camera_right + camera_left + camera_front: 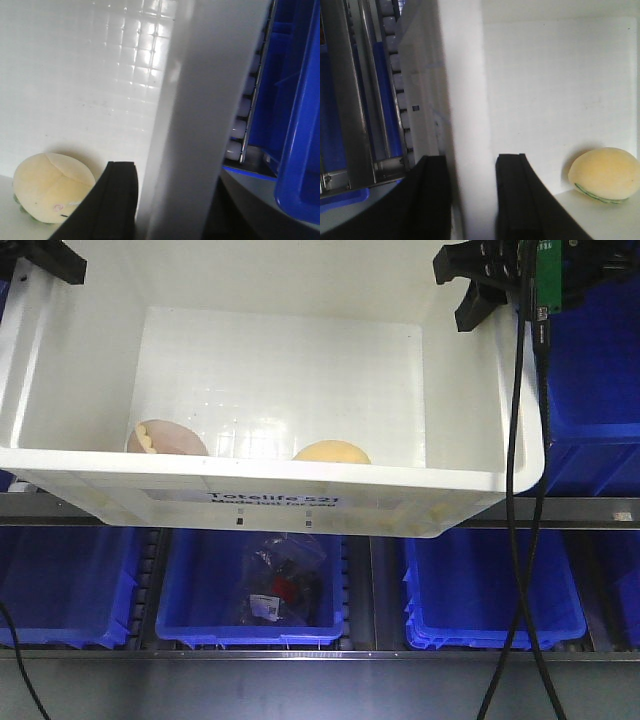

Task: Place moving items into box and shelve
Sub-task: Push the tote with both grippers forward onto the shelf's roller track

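White tote holds our two plush toys; our left gripper and right gripper each clamp a side wall, blue bins close below.

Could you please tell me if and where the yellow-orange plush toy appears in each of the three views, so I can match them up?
Exterior front view: the yellow-orange plush toy lies low in the white box, right of centre, partly hidden by the near rim.
Left wrist view: bottom right corner, on the box floor.
Right wrist view: not in sight; the toy in the bottom left corner is the other one.
Shared landmark: the box's gridded white bottom panel behind the toys.
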Available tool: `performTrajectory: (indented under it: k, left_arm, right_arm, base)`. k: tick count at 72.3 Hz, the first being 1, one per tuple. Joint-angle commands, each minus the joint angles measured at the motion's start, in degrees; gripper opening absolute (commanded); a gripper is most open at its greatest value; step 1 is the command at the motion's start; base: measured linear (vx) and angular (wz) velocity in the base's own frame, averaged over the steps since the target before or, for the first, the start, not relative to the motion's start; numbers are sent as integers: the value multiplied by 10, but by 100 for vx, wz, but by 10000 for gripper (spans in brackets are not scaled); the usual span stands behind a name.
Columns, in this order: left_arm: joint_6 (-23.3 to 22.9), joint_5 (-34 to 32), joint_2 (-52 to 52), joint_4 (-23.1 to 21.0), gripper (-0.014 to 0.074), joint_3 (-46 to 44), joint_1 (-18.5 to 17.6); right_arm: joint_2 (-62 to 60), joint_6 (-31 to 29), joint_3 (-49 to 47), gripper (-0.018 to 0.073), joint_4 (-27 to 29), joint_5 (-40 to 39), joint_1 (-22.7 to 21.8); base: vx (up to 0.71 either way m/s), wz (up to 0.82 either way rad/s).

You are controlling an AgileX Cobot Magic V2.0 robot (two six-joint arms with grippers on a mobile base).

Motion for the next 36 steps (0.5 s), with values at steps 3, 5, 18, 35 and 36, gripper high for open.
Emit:
performTrajectory:
  k: [3,5,18,35,36]
  left_arm:
    - [-4,-34,-17,-181,0,-24,-28]
    - [-4,-34,-15,-181,0,-24,-28]
    - [-3,-38,-2,-179,0,-24,-28]
    - [2,-60,20,-163,0,-24,-28]
    - [2,-60,22,-162,0,-24,-28]
  right_arm:
    - [-31,-15,-26,-4,156,-13,21]
    - [-31,-15,-26,-4,156,-15,21]
    - [-31,-19,-26,-4,156,-40,21]
    - [-23,-47,-26,-4,157,-78,21]
    - [-23,-48,-26,-4,156,-80,21]
  base:
    - [0,0]
    - [0,0]
    - [0,0]
    - [0,0]
    - [0,0]
